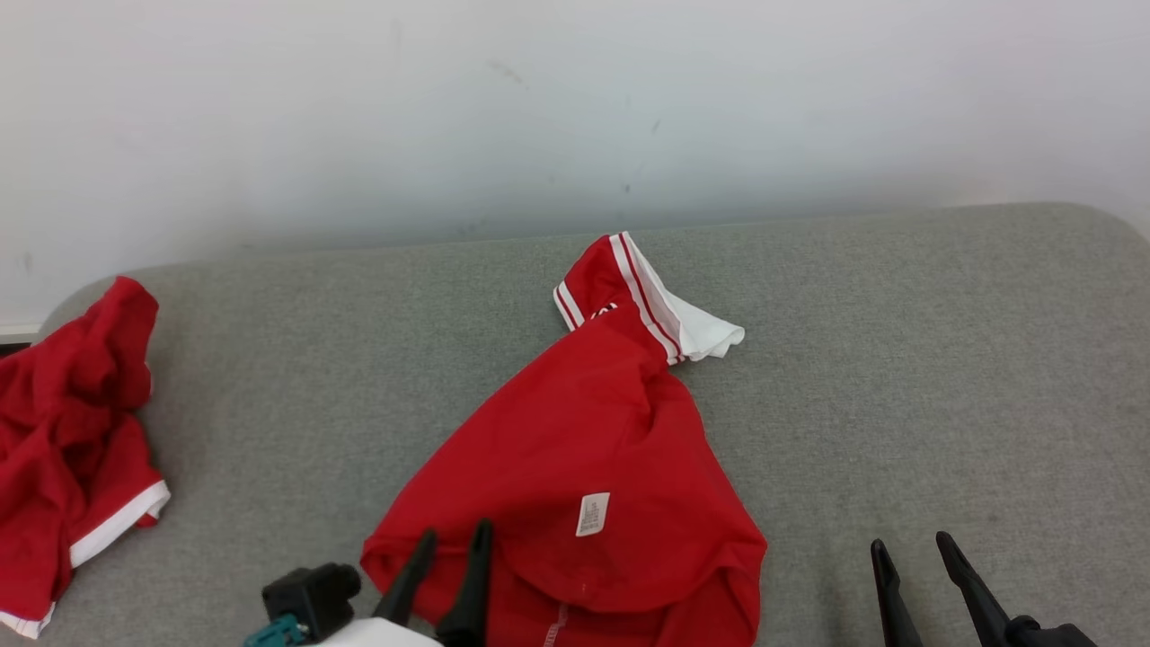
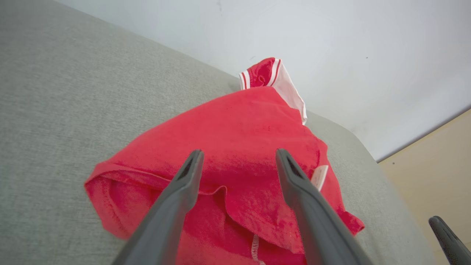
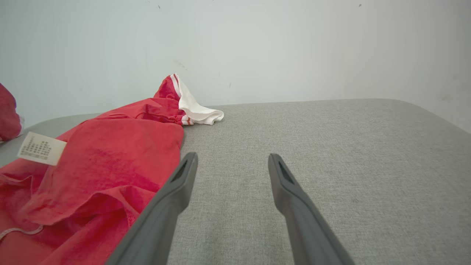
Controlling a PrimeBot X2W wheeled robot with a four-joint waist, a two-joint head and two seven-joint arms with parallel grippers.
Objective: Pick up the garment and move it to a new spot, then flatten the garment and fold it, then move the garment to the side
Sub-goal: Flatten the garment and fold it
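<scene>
My left gripper [image 1: 455,532] stood wide and empty, right over the near hem of the red shirt [image 1: 584,431]. The shirt lay crumpled mid-cushion [image 1: 898,359], its long axis running from that hem at six o'clock up to the striped end [image 1: 660,305] near twelve. My right gripper [image 1: 910,542], equally wide and empty, hung over bare cushion with the shirt at its nine o'clock, so I judged the left nearer.
</scene>
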